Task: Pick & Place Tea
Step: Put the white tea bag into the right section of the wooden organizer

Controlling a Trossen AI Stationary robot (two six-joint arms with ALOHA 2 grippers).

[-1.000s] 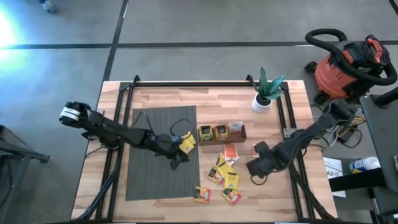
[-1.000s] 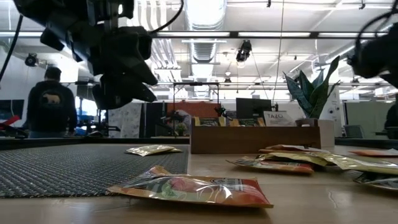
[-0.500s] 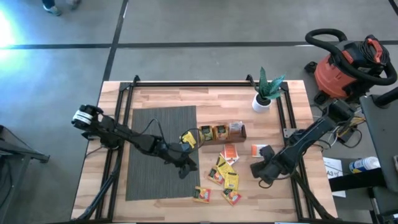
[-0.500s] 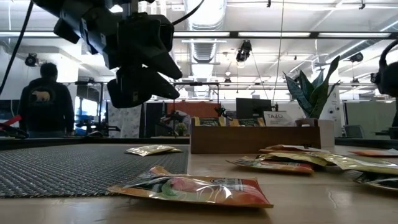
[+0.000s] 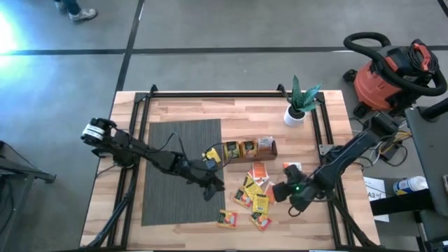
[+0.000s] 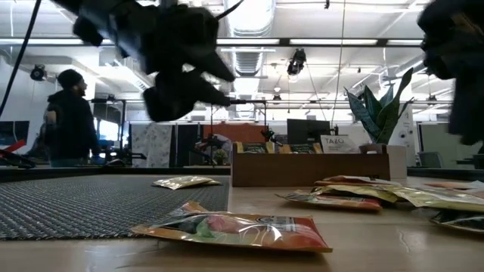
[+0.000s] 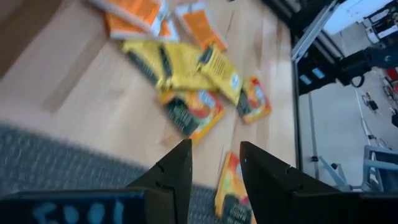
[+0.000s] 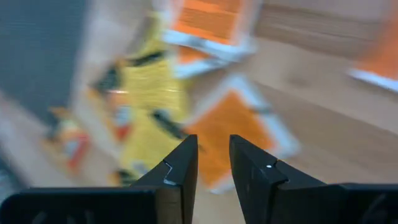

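Several tea sachets lie flat on the wooden table: a yellow and orange pile, two near the front edge, an orange one and a white-orange one. One yellow sachet lies at the mat's right edge beside the brown tray, which holds more sachets on edge. My left gripper hovers open above the mat's right edge, left of the pile; its wrist view shows nothing between the fingers. My right gripper hangs open with a narrow gap over the pile's right side.
A dark woven mat covers the table's left half. A potted plant stands at the far right, and black frame rails run along the table's sides. A red vacuum sits off the table. A person stands in the room beyond.
My left gripper has moved away from the yellow sachet by the tray, toward the table's near right, and is still moving. My right gripper has swung back and then toward the table's left, onto the pile, turning and tipping as it went. The white-orange sachet now lies uncovered.
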